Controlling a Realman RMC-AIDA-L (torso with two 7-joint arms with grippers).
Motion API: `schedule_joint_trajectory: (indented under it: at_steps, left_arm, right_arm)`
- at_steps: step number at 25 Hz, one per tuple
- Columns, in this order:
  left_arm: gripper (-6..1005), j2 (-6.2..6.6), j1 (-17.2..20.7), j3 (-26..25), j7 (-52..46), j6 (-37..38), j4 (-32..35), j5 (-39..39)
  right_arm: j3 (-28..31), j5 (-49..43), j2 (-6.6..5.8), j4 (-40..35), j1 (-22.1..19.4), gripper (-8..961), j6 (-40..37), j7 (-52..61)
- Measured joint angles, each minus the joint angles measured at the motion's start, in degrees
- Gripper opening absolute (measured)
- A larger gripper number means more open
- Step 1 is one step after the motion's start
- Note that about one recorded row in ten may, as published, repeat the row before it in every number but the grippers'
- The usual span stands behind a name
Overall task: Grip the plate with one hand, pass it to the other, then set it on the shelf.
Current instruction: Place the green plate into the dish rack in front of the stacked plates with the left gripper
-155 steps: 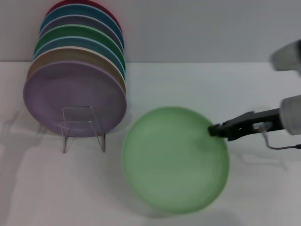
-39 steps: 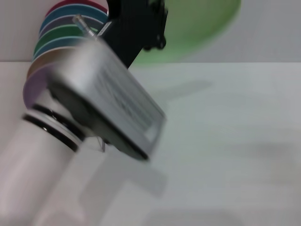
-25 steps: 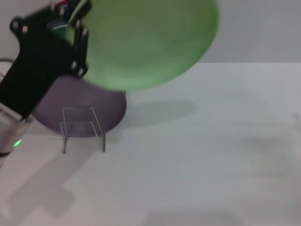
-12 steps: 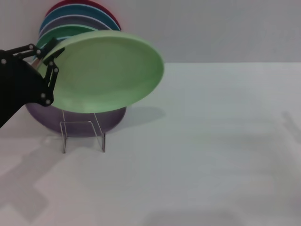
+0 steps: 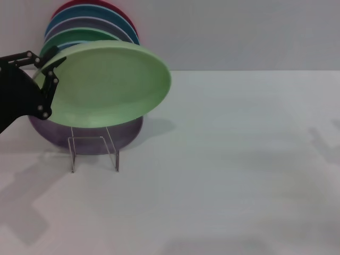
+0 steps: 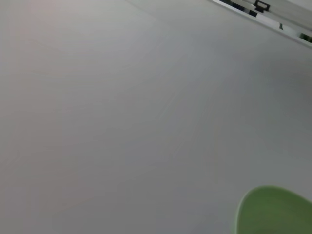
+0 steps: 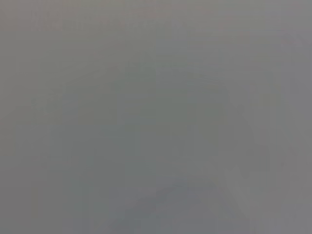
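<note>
The pale mint-green plate [image 5: 106, 85] hangs tilted in the air just in front of the row of plates on the shelf [image 5: 93, 145], a wire stand at the table's back left. My left gripper [image 5: 47, 68] comes in from the left edge and is shut on the plate's left rim. Part of that plate's edge [image 6: 275, 212] shows in the left wrist view against a grey wall. The plate hides most of the lilac plate [image 5: 126, 132] at the front of the row. My right gripper is out of view; its wrist view is plain grey.
Behind the held plate stand several upright plates, among them a darker green one [image 5: 79, 36], a blue one [image 5: 114, 15] and a red one [image 5: 87, 5]. White tabletop [image 5: 239, 159] spreads to the right and front, with a grey wall behind.
The left gripper has taken the plate from the right one and carried it up and to the left, closer to the row on the shelf. The plate is less steeply tilted than a second ago.
</note>
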Motion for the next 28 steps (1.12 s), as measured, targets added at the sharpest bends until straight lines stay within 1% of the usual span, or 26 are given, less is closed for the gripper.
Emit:
schedule_joint_trajectory:
  at_steps: [10, 16, 20, 22, 24, 28]
  left_arm:
    - [66, 0.04, 0.1, 0.5, 0.9, -1.3, 2.4, 0.0]
    - [68, -0.11, 0.4, 0.3, 1.4, -2.3, 2.4, 0.0]
    - [69, -1.12, 0.7, -1.3, 1.6, -3.4, 2.4, -0.1]
    - [69, -1.25, 0.7, -1.3, 1.7, -3.7, 2.4, -0.1]
    - [70, -1.71, 0.8, -1.5, 2.1, -4.5, 2.4, -0.2]
    - [147, -2.68, 0.7, -2.7, 3.5, -5.6, 1.9, -0.4]
  right_arm:
    - [-0.6, -0.1, 0.0, 0.0, 0.1, 808, 0.9, 0.0]
    - [-0.9, -0.1, 0.0, 0.0, 0.1, 807, 0.9, 0.0]
    - [-0.9, -0.4, 0.0, 0.1, 0.1, 806, 1.2, 0.0]
    - [-0.9, -0.5, 0.0, 0.2, 0.1, 806, 1.4, 0.0]
    - [-0.9, -0.5, 0.0, 0.2, 0.1, 806, 1.5, 0.0]
    - [-0.9, -0.6, 0.0, 0.3, 0.1, 807, 1.7, 0.0]
